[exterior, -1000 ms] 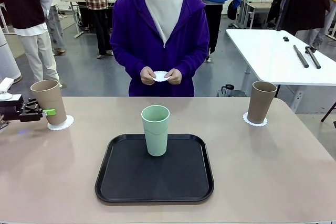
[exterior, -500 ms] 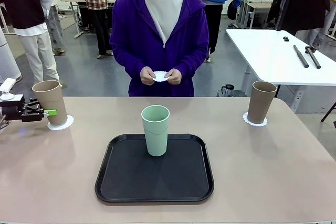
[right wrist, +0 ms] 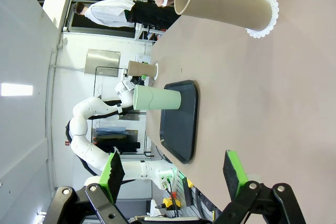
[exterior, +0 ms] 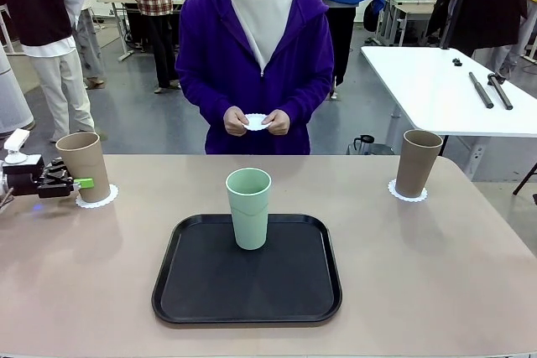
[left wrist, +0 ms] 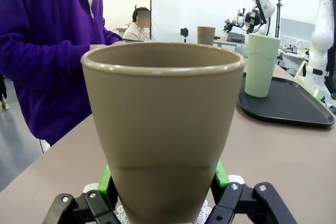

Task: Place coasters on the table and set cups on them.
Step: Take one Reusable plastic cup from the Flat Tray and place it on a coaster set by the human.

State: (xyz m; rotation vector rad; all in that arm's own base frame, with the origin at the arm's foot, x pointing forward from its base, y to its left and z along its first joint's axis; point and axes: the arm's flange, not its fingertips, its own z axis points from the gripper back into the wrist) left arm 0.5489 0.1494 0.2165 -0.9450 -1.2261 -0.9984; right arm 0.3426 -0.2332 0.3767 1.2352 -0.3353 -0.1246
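The left jaws sit round the foot of a tan cup (left wrist: 163, 108) at the surface's (exterior: 436, 274) far left corner. The cup stands upright on its coaster (exterior: 101, 199), and whether the pads (left wrist: 106, 182) grip it or merely flank it I cannot tell. The right jaws hang spread wide, holding nothing. The other tan cup (exterior: 417, 161) stands on a coaster (exterior: 407, 195) at the far right corner. The mint cup (exterior: 248, 207) waits on the black tray (exterior: 193, 291) mid-surface, and the person's hands (exterior: 237, 121) hold the third coaster (exterior: 257, 121) beyond the far edge. I'd judge the second placement is finishing. Next, back off without tipping the cup; then, once that coaster is laid, lift the mint cup onto it.
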